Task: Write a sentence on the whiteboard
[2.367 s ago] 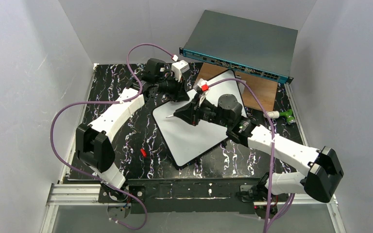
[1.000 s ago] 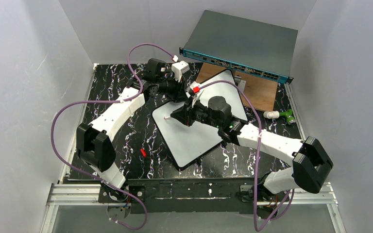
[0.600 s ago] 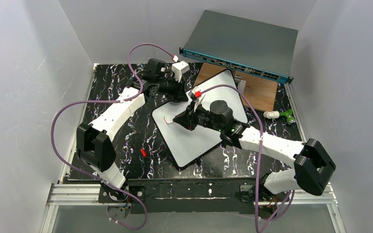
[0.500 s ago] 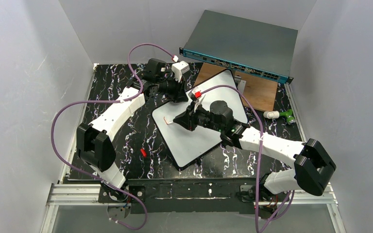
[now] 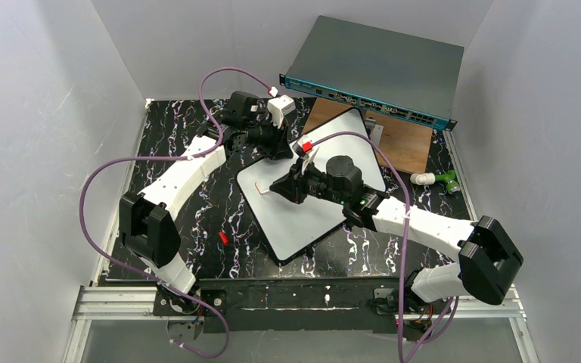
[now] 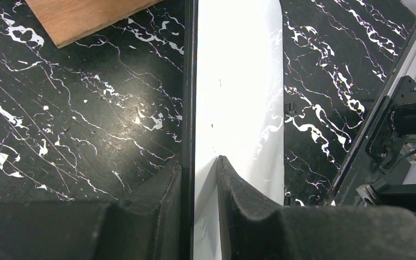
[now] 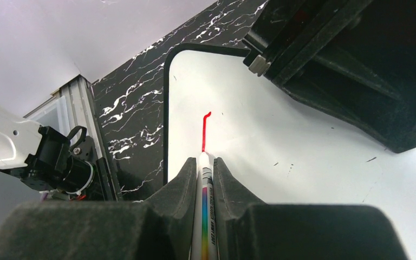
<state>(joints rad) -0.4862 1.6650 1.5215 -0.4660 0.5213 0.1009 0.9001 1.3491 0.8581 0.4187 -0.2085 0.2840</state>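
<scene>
Right gripper (image 7: pixel 203 162): clamped right down on the marker (image 7: pixel 206 216), a finger on either side of the barrel and the pen running straight out between them (rainbow stripes on the barrel, white nose).
Marker tip: down on the whiteboard (image 7: pixel 303 146), touching the near end of the red stroke.
Sentence (image 7: pixel 203 132): just one short red line with a small hook at its far end, and no letter could be read. It sat close to the board's rounded left corner, just inside the dark rim.
Left gripper (image 6: pixel 195 165): very nearly closed, pinching the whiteboard by its thin dark edge, with one finger on the white face and the other against the rim side.
Grip spot: on the board's far-left edge, beyond the stroke in the top view.
Whiteboard position: turned diagonally in the middle of the table (image 5: pixel 174 144), with its far corner reaching the wooden board (image 5: pixel 408 147).
Table: black with white veining.
Wooden board: at the table's far right, partly under the grey box (image 5: pixel 382 60).
Grey box: teal front towards the arms, at the table's far edge.
Red cap (image 5: pixel 223 237): a small red piece on the table, left of the whiteboard's near corner and apart from it.
Green and white item (image 5: pixel 440 179): near the table's right edge, too small to identify.
</scene>
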